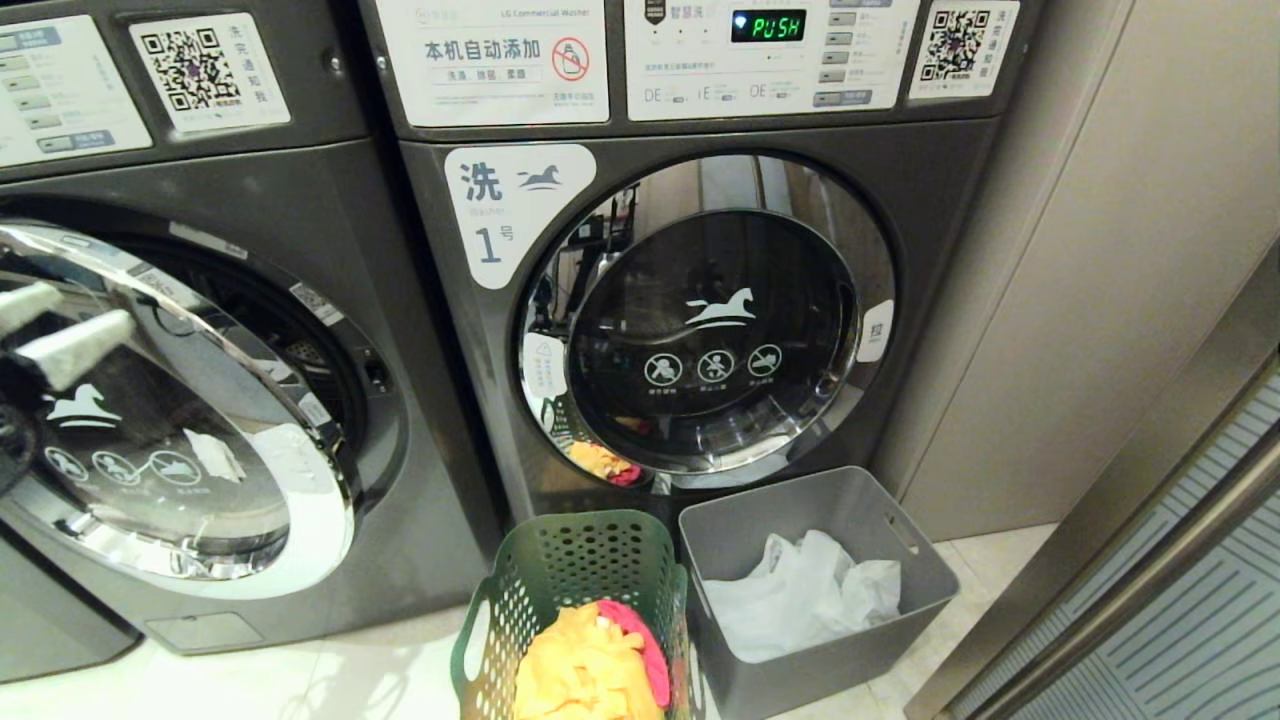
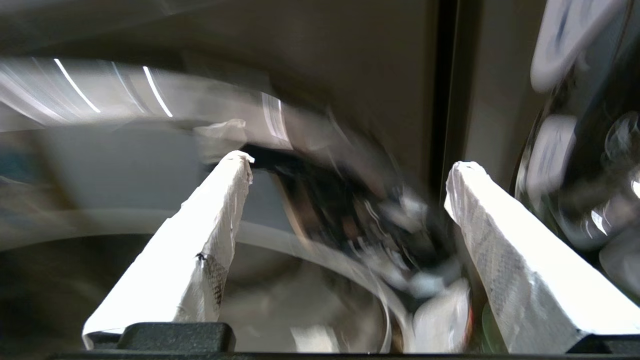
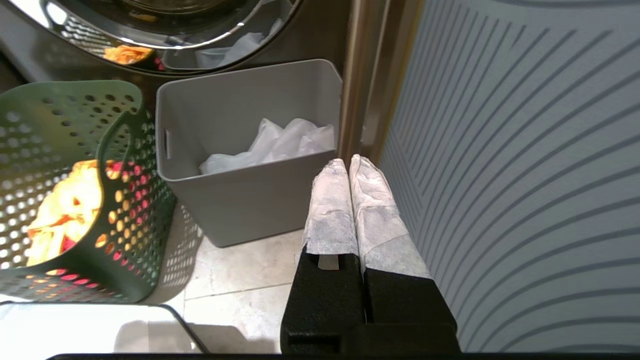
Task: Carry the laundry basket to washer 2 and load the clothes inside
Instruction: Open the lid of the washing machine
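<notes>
The dark green laundry basket (image 1: 560, 570) (image 3: 75, 115) stands on the floor in front of the left part of washer 1. Inside lie the clothes, one yellow (image 1: 580, 670) (image 3: 65, 210) and one pink-red (image 1: 645, 640). The left machine, which I take as washer 2 (image 1: 300, 190), has no number in view. Its chrome-rimmed door (image 1: 180, 430) is swung open, showing the dark drum mouth (image 1: 300, 330). My left gripper (image 1: 55, 325) (image 2: 350, 162) is open and empty in front of that door. My right gripper (image 3: 345, 162) is shut and empty, held back from the grey bin.
The washer marked 1 (image 1: 700, 320) has its door closed. A grey solid-walled bin (image 1: 900, 570) (image 3: 250, 200) holding white bag-like material (image 1: 800, 590) sits right of the basket. A beige wall (image 1: 1100, 300) and a striped panel (image 1: 1200, 620) close in the right side.
</notes>
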Tool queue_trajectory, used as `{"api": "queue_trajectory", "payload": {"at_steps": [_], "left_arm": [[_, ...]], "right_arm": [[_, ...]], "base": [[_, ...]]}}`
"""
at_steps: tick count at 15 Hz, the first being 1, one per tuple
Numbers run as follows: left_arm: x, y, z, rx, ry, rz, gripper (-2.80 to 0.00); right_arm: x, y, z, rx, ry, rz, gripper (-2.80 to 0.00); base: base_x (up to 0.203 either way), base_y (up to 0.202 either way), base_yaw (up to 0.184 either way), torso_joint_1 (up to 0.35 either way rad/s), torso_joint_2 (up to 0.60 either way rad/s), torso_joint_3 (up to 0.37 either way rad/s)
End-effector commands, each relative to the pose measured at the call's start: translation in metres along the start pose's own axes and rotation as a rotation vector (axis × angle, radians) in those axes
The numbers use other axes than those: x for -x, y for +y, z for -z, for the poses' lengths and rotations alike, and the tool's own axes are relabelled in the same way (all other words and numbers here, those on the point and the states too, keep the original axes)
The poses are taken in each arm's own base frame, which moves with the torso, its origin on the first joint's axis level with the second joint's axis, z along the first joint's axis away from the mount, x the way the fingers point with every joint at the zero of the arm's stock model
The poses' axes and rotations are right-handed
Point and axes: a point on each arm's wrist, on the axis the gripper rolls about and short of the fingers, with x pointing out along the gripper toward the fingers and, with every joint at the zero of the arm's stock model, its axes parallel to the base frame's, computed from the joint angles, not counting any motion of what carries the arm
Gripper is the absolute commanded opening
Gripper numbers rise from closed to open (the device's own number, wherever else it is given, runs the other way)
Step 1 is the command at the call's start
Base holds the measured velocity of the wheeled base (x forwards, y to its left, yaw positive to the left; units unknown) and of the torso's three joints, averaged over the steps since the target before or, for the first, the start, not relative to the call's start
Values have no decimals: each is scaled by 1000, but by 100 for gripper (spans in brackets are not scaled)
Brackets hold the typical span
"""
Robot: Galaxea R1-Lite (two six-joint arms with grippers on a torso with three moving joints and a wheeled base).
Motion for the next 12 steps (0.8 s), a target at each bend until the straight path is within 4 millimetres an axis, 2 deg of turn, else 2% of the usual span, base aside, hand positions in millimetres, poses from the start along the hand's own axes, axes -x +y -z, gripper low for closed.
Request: {"api": "queue_trajectory", "payload": {"at_steps": [1,2,3,4,5,6,7,10,12], "left_arm": [[74,-53,-128,-172,-201,-219,0],[98,-74,-156,-167,-259,-307,0],[116,-95,-175,-156,-309,-374,0],[129,-112,-185,-134,-343,-428,0],[137,-121,-187,-75,-345,-488,0],[139,-122,-184,-26,-331,-530,0],[138,-116,-179,26,-310,-590,-280],[132,-103,-175,117,-205,-656,-280],[129,-94,-158,130,53,-722,-280]], "right_arm": [[0,0,0,1,1,-2,-280],[0,0,0,1,1,-3,-280],[0,0,0,1,3,-1,-280],[0,0,0,1,1,-3,-280],[0,0,0,1,2,-3,-280],[0,0,0,1,1,-3,-280],[0,0,0,1,1,-2,-280],[0,0,0,1,2,-2,-280],[0,0,0,1,1,-3,-280]], "base": [[0,0,0,0,0,0],[0,0,0,0,0,0],[0,0,0,0,0,0],[0,0,0,0,0,0],[0,0,0,0,0,0],[0,0,0,0,0,0],[0,0,0,0,0,0],[0,0,0,0,0,0],[0,0,0,0,0,0]]}}
